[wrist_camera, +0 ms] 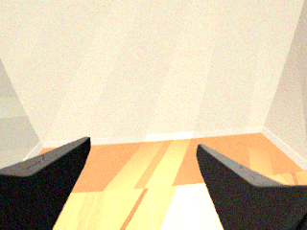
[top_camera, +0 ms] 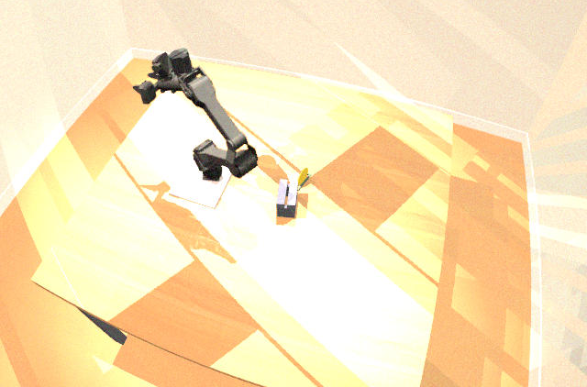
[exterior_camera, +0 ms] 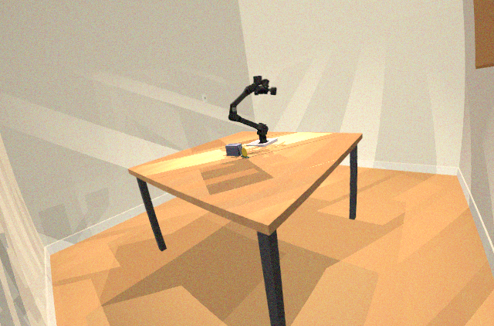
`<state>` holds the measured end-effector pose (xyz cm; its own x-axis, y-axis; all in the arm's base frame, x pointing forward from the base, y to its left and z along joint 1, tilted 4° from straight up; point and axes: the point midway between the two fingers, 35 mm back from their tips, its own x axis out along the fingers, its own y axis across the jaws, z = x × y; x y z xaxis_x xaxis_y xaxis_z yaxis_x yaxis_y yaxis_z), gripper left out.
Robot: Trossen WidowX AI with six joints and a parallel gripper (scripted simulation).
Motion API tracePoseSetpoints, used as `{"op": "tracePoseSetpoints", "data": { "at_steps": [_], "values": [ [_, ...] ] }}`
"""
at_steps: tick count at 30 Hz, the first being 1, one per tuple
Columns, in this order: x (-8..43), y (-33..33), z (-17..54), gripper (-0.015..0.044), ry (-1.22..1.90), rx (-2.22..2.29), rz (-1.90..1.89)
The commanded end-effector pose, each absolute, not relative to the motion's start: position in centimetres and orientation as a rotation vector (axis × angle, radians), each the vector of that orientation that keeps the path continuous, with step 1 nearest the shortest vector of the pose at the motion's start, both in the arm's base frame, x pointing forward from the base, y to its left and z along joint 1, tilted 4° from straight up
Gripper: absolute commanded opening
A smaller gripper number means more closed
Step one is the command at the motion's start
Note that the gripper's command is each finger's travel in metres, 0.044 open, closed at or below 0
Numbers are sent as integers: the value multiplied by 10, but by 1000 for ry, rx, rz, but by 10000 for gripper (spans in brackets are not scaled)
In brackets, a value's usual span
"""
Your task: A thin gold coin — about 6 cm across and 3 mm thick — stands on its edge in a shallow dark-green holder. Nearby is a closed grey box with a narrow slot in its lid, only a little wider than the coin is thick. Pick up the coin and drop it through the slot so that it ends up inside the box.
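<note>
Overhead: gripper (wrist_camera: pixel 144 184) spread wide, holding nothing, raised well apart from coin.
Gold coin (top_camera: pixel 303 177) upright in green holder (top_camera: pixel 304 182), just beside grey box (top_camera: pixel 287 198).

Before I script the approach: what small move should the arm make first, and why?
Probably swing the open pincer round and down toward the gold coin beside the grey box; it is raised and pointed away, seeing only wall and floor.
</note>
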<state>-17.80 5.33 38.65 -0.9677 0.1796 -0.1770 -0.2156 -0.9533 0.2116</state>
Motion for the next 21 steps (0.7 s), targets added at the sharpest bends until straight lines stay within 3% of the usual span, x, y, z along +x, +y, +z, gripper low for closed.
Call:
{"op": "tracePoseSetpoints", "data": {
  "at_steps": [1,9,21],
  "values": [
    [-178,56,386,374,339,-235,2902],
    [-157,157,360,164,288,-425,2460],
    [-17,269,307,161,404,-726,1788]
  ]
}}
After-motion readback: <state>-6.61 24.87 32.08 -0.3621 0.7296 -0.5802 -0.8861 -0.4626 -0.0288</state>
